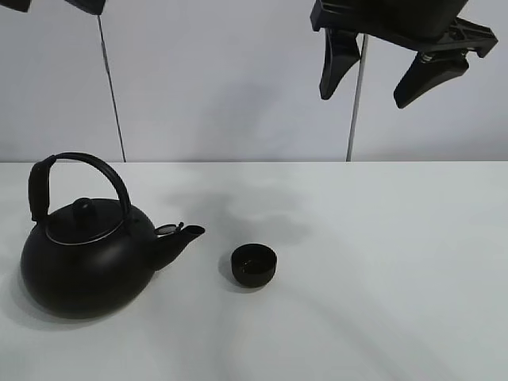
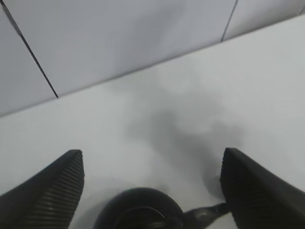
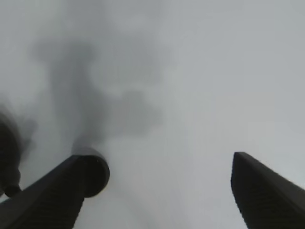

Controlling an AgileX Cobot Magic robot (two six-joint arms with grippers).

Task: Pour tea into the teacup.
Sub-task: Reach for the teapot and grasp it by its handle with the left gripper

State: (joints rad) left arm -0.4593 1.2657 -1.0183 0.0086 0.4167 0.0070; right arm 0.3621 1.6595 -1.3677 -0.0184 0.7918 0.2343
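Note:
The black kettle (image 1: pixel 87 258) with an arched handle stands at the table's left, spout pointing right. The teacup (image 1: pixel 254 264), small, round and black, stands just right of the spout, apart from it. My right gripper (image 1: pixel 365 97) hangs open and empty high above the table, up and to the right of the cup. In the right wrist view the gripper (image 3: pixel 155 157) is open, and the teacup (image 3: pixel 95 174) shows partly behind one finger. My left gripper (image 2: pixel 151 156) is open and empty high above the kettle (image 2: pixel 138 212). Only its fingertips (image 1: pixel 89 6) show in the exterior view.
The white table (image 1: pixel 381 262) runs to a pale panelled wall (image 1: pixel 238 79) at the back. The kettle's edge (image 3: pixel 7 148) shows at the side of the right wrist view.

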